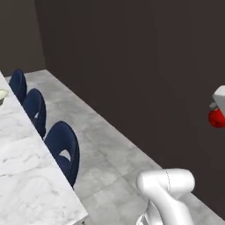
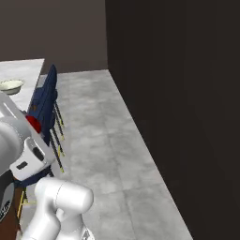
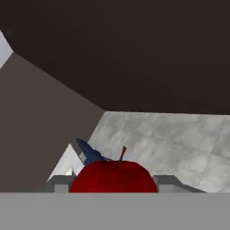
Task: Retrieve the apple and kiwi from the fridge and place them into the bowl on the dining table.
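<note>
Apple [image 1: 216, 118] held at end effector [image 1: 218, 115], right edge. Three blue chairs [image 1: 63, 149] along marble worktop [image 1: 30, 184].

No readable text, labels, brands, numbers or signs on any surface.

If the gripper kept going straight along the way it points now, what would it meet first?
Probably the grey floor near the dark wall; depth is unclear. The gripper is shut on the apple.
</note>
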Motion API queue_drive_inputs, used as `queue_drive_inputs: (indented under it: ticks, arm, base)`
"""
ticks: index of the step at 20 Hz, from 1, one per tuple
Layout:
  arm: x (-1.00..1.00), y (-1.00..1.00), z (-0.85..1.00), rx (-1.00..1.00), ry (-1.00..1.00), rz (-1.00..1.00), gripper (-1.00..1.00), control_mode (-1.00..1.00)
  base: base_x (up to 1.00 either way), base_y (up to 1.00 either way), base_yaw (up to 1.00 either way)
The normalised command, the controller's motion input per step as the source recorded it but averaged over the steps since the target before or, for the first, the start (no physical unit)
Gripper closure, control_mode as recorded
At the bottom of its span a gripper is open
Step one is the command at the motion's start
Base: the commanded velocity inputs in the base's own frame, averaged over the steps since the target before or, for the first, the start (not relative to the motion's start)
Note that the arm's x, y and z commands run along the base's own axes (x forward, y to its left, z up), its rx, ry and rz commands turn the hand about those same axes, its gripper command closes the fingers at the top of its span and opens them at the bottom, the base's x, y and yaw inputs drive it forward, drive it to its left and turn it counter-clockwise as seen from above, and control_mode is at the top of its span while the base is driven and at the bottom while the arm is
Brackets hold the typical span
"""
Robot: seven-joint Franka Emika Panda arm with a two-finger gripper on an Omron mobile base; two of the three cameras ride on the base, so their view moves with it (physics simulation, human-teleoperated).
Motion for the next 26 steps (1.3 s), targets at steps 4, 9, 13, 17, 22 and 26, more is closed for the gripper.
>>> queue_drive_inputs:
  ticks: [4, 9, 13, 17, 22, 26]
  arm:
    - [0.00, 0.00, 0.00, 0.00, 0.00, 0.00, 1.00, 1.00]
    - [0.00, 0.00, 0.00, 0.00, 0.00, 0.00, 1.00, 1.00]
    - [0.00, 0.00, 0.00, 0.00, 0.00, 0.00, 1.00, 1.00]
    - [0.00, 0.00, 0.00, 0.00, 0.00, 0.00, 1.00, 1.00]
    - [0.00, 0.00, 0.00, 0.00, 0.00, 0.00, 1.00, 1.00]
    - [0.00, 0.00, 0.00, 0.00, 0.00, 0.00, 1.00, 1.00]
  base:
    - [1.00, 0.00, 0.55]
    - [1.00, -0.11, 0.58]
    - [1.00, -0.47, 0.52]
    - [1.00, -0.59, 0.51]
    - [1.00, -0.72, 0.50]
    - [1.00, -0.72, 0.49]
